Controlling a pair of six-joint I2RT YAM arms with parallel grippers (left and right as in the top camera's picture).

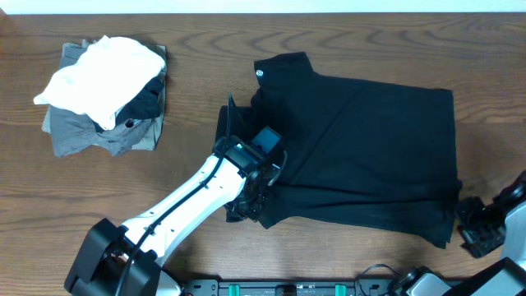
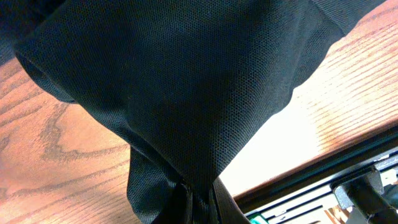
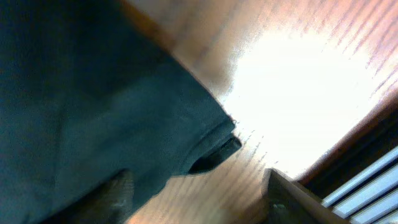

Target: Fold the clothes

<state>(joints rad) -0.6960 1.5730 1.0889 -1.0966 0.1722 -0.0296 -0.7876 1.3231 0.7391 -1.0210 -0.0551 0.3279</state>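
Fold step in hand; left end effector point(image 1: 256, 200) pinches black shirt point(image 1: 370, 148) at lower-left edge; shirt spread centre-right on table point(image 1: 205, 49); right end effector point(image 1: 477, 226) open beside lower-right corner; next probably needs it gripping there.

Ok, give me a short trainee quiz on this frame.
1. True or false: the left claw is shut on the black shirt.
2. What colour is the garment on top of the pile at far left? A) white B) grey C) black
3. Which claw stands open by the shirt's near corner?
Key: 1 true; 2 A; 3 the right claw.
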